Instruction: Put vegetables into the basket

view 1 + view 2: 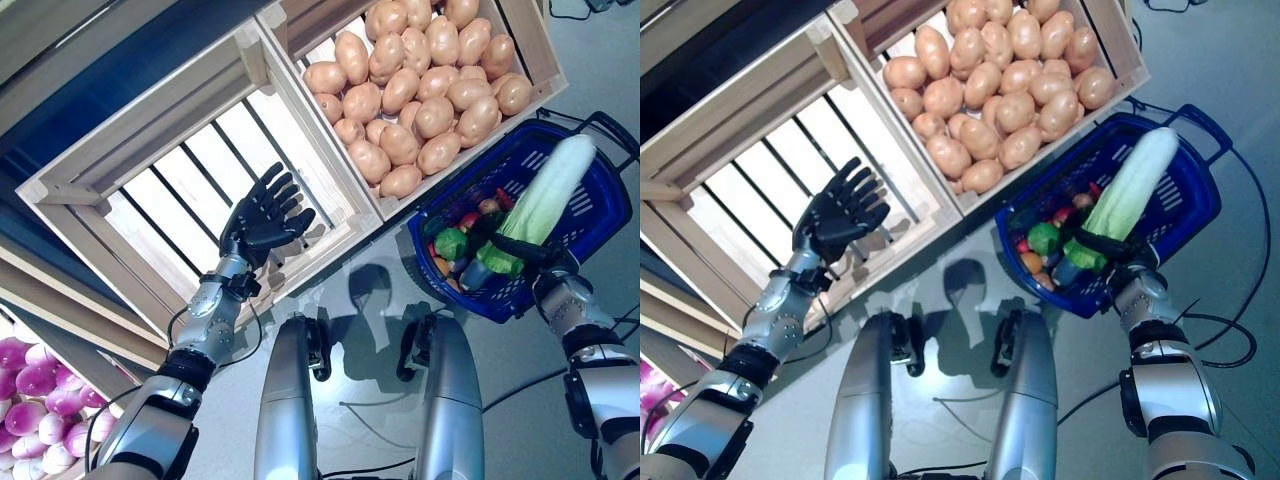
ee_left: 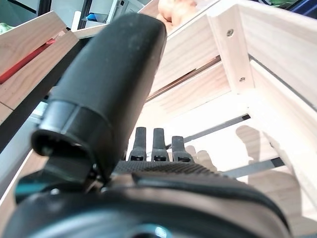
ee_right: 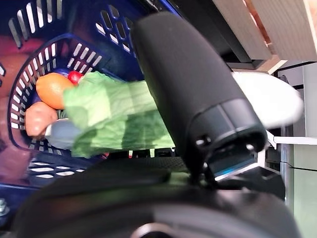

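A long cabbage [image 1: 540,205] with a white stalk and green leaves leans in the blue basket [image 1: 605,205] on the floor at the right. My right hand [image 1: 528,254] is opening at its leafy lower end; in the right wrist view the thumb [image 3: 193,84] lies across the cabbage [image 3: 119,119]. Several vegetables lie in the basket, among them a green one [image 1: 451,243], a red one [image 3: 75,77] and an orange one [image 3: 52,89]. My left hand [image 1: 262,220] hovers open and holding nothing over the empty slatted crate [image 1: 180,190], its fingers [image 2: 157,144] straight.
A wooden crate [image 1: 522,40] full of potatoes [image 1: 420,90] stands beside the empty one, right behind the basket. Purple onions [image 1: 30,400] lie in a lower bin at the far left. The crates' front rails run between my hands.
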